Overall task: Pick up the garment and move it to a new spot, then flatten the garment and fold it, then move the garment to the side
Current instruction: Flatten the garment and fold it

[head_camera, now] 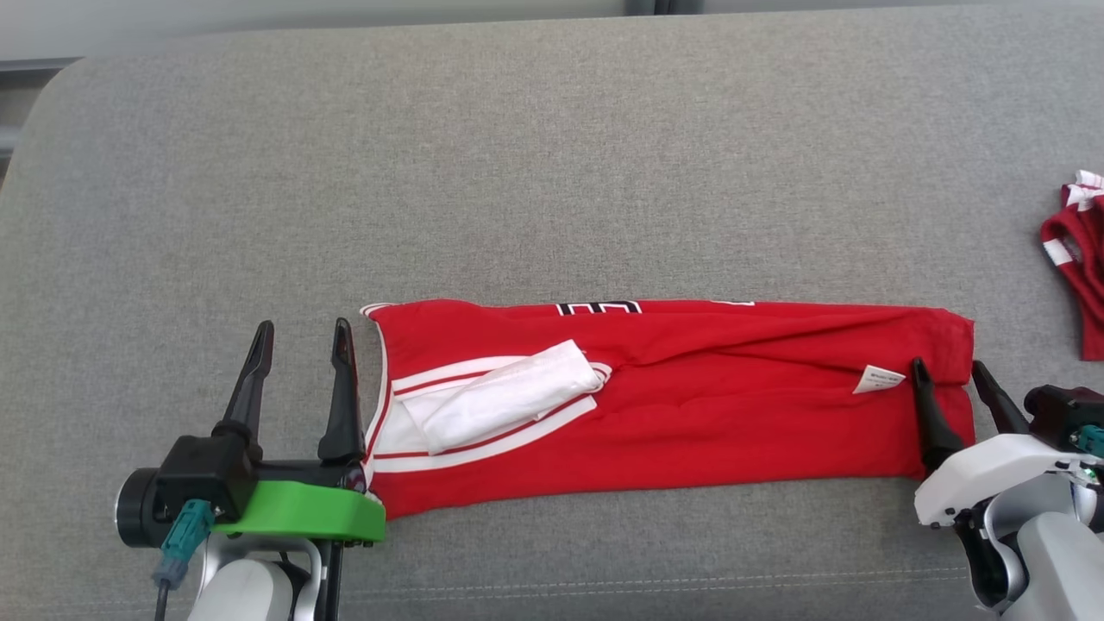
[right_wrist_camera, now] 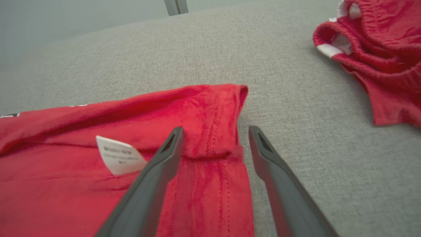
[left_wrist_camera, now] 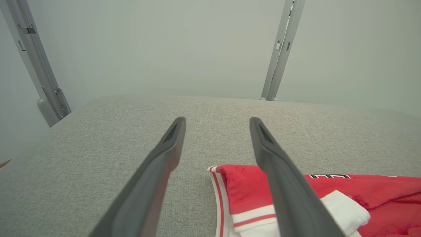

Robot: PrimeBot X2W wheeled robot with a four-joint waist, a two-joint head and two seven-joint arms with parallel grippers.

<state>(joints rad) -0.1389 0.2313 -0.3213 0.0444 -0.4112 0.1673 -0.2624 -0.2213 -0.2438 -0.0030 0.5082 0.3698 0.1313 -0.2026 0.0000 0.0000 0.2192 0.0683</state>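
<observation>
The garment (head_camera: 690,397) is a red jersey with white trim, folded into a long band across the grey cushion. Its white-trimmed end (left_wrist_camera: 243,197) lies to the left, its hemmed end (right_wrist_camera: 210,112) with a small white label (right_wrist_camera: 120,158) to the right. My left gripper (head_camera: 302,345) stands open just left of the trimmed end, its right finger (left_wrist_camera: 283,177) over the trim and its left finger over bare cushion. My right gripper (head_camera: 953,375) is open astride the hemmed end, one finger (right_wrist_camera: 164,161) over the cloth, the other (right_wrist_camera: 266,158) over the cushion beside it.
A second red garment (head_camera: 1078,259) with white stripes lies crumpled at the right edge of the cushion (head_camera: 552,172). Grey metal posts (left_wrist_camera: 283,49) stand behind the cushion against a pale wall. Wide bare cushion lies behind the jersey.
</observation>
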